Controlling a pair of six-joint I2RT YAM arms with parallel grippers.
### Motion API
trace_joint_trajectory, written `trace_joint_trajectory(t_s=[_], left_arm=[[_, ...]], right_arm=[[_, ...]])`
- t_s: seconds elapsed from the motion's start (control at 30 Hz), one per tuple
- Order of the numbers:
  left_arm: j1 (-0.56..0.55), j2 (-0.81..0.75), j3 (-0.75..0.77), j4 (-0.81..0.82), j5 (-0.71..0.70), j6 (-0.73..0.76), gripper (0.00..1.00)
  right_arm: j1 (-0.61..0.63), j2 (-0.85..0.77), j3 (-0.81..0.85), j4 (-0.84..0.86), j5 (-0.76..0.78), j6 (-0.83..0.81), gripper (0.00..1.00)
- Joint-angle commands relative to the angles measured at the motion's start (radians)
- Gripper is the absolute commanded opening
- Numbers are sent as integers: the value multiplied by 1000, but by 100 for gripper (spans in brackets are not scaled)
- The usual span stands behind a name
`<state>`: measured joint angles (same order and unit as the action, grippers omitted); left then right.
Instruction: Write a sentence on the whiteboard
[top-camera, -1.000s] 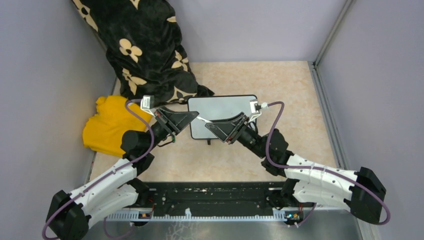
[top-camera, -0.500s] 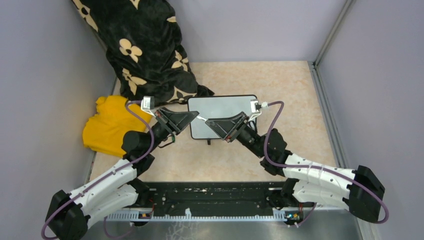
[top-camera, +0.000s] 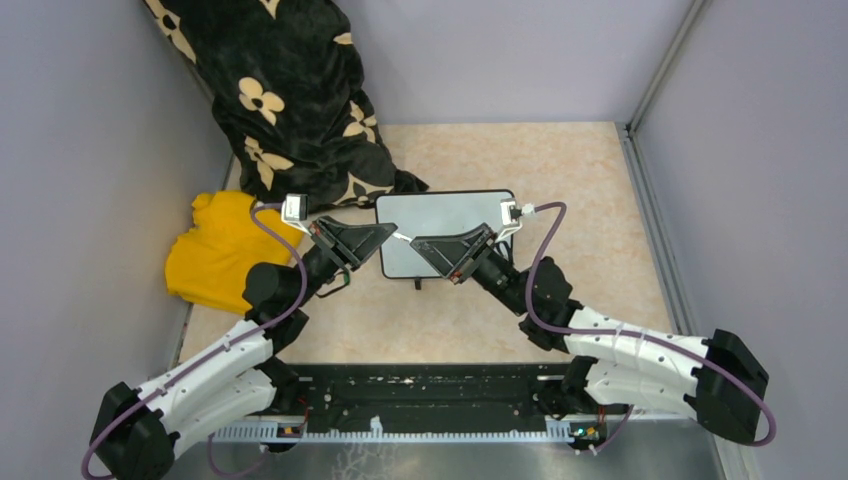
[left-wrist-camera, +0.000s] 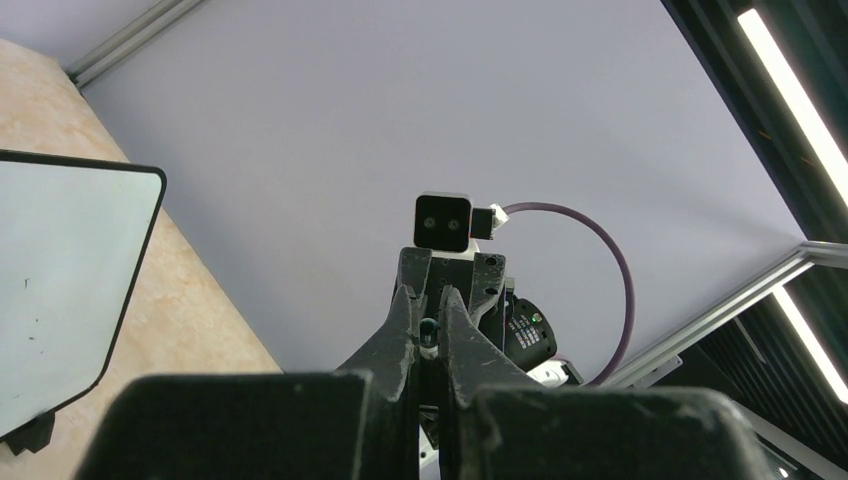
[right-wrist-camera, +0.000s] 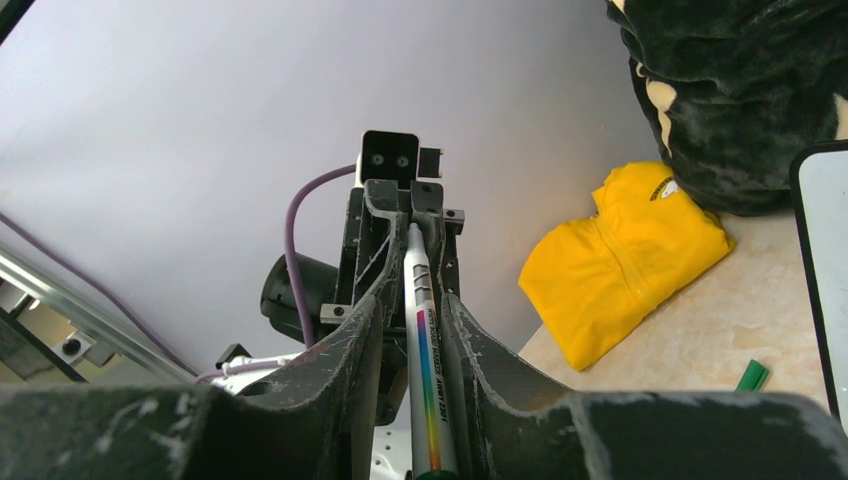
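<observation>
A black blanket (top-camera: 290, 100) with cream flowers is heaped in the far-left corner. A yellow garment (top-camera: 215, 250) lies crumpled just beside it on the beige tabletop (top-camera: 560, 160).

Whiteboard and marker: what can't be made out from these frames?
- Whiteboard surface: in the top view it is partly covered by the left gripper and right gripper, and any writing is too small to read. In the left wrist view it is cut off by the left edge.
- Marker ends: in the right wrist view one end is cut off at the bottom edge and the other is hidden inside the left gripper.
- Green bit: in the right wrist view it is too small to identify.
</observation>
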<state>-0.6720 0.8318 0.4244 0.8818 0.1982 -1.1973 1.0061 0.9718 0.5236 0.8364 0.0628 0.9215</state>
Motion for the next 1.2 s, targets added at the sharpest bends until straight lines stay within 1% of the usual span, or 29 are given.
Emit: trace_joint_trajectory(t_s=[0.0,0.13,0.63,0.97,1.17], left_arm=[[-5,-9,-6,-31,-9,12,0],[-5,-12,-3,-44,-6,1,0],[-5,-23,-9,-57,-10,-7,0],[-5,-32,-7,-76,-12,-11,0],[-5,-33,-4,-84,-8,-16,0]], right_arm=[[5,2,45,87,0,17,27],[5,4,47,85,-1,18,27],[3,2,40,88,5,16,18],[3,2,44,89,4,10,23],[3,4,45,84,4,11,22]])
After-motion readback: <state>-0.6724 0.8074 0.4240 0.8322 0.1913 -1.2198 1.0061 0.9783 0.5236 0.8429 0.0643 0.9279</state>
